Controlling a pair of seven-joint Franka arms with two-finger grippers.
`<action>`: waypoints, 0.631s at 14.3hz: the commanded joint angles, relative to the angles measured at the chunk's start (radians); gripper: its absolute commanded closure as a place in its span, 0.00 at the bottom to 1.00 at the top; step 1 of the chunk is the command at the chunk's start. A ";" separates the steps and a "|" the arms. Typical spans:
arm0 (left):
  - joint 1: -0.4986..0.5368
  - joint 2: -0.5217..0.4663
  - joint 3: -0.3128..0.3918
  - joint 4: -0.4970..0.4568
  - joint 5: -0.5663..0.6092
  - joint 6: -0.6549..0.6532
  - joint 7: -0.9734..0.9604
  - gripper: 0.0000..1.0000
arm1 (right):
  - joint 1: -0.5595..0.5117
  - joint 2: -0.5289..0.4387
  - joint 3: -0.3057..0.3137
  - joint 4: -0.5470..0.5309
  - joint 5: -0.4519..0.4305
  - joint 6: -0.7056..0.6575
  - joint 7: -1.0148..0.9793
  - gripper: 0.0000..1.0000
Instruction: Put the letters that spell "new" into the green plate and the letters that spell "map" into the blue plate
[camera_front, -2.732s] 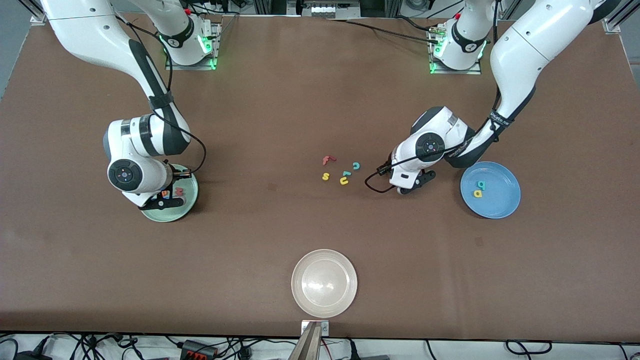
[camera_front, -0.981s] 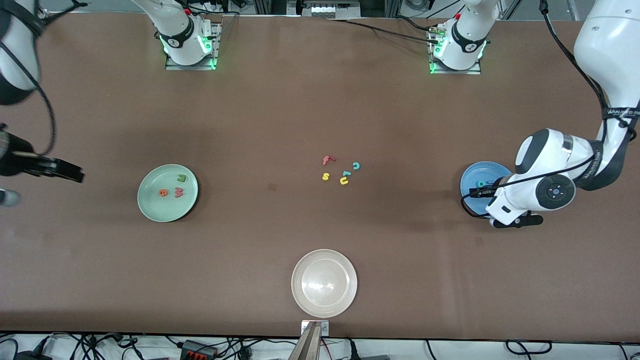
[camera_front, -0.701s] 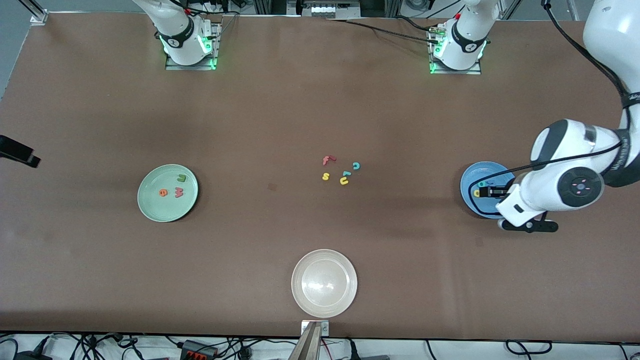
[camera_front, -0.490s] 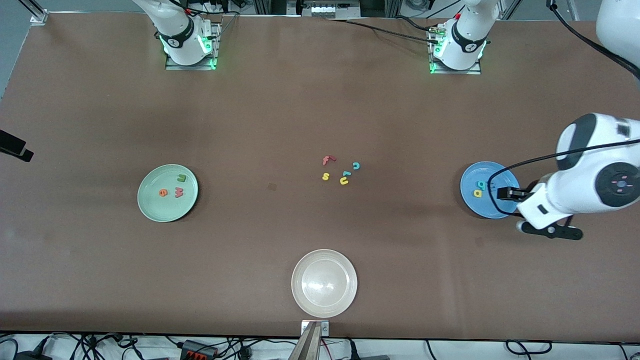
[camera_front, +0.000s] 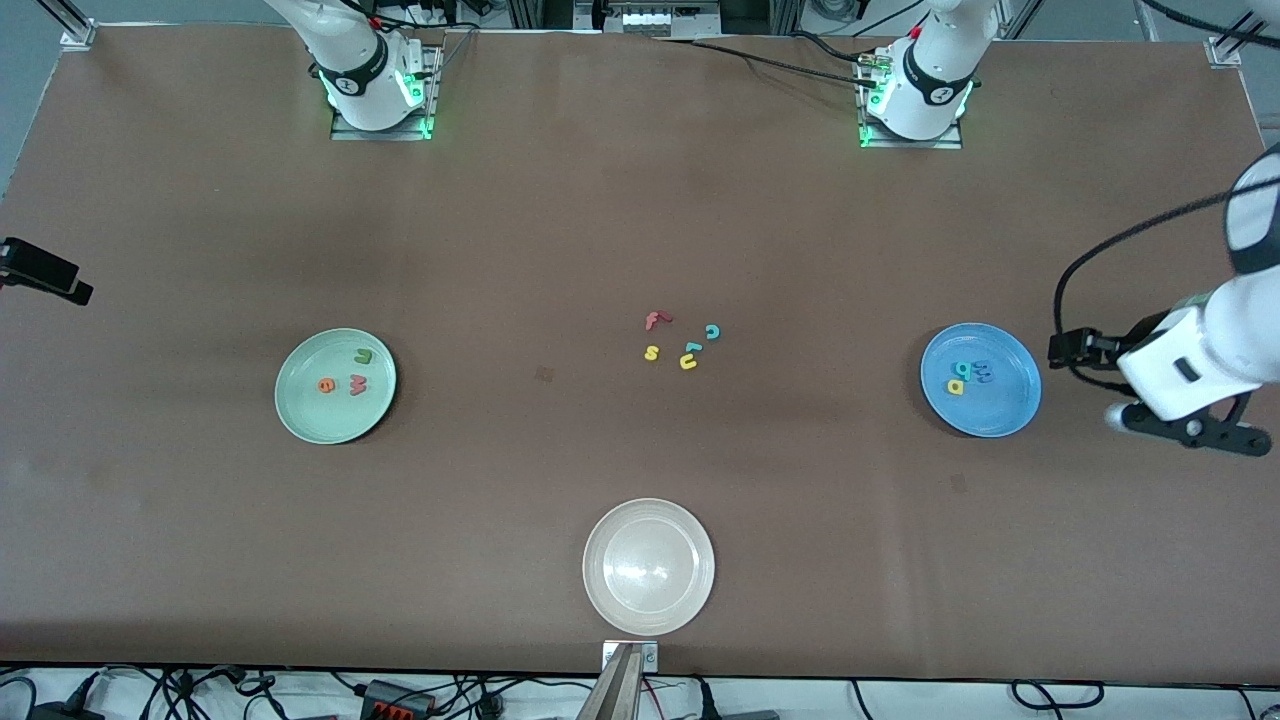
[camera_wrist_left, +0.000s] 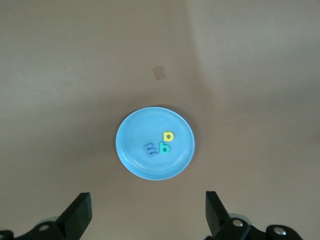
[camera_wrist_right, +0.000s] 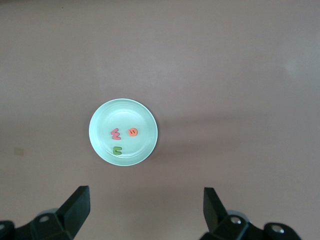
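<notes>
Letters for "new" lie in the green plate (camera_front: 335, 386): olive "n" (camera_front: 363, 355) at 1 o'clock on the dish, orange "e" (camera_front: 326, 385) just off centre, red-pink "w" (camera_front: 358, 384) at 3 o'clock, all apart. Brown matte table (camera_front: 560, 220), cables along its edges. Right gripper (camera_wrist_right: 145, 210) high over the table toward the right arm's end, fingers spread wide, nothing held. Mid-table, five loose foam letters: red "f" (camera_front: 656, 320), yellow "s" (camera_front: 651, 352), yellow "u" (camera_front: 688, 362), two teal pieces (camera_front: 712, 331). Whitish-beige plate (camera_front: 649, 566) nearest the front camera, glossy, round, raised rim. Blue plate (camera_front: 980, 380) holds yellow "a" (camera_front: 956, 387), teal "p" (camera_front: 961, 370), blue "m" (camera_front: 983, 372), clustered near centre. Left gripper (camera_wrist_left: 147, 212) up over the table's left-arm end, just beside that plate, fingers wide apart, holding nothing
</notes>
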 joint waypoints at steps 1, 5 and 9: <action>-0.177 -0.145 0.273 -0.047 -0.149 0.000 0.040 0.00 | 0.025 -0.035 -0.018 -0.038 -0.010 0.027 -0.004 0.00; -0.443 -0.343 0.637 -0.292 -0.260 0.214 0.031 0.00 | 0.025 -0.117 -0.018 -0.171 -0.018 0.081 -0.017 0.00; -0.502 -0.480 0.715 -0.495 -0.292 0.313 0.025 0.00 | 0.024 -0.219 -0.018 -0.299 -0.016 0.107 -0.009 0.00</action>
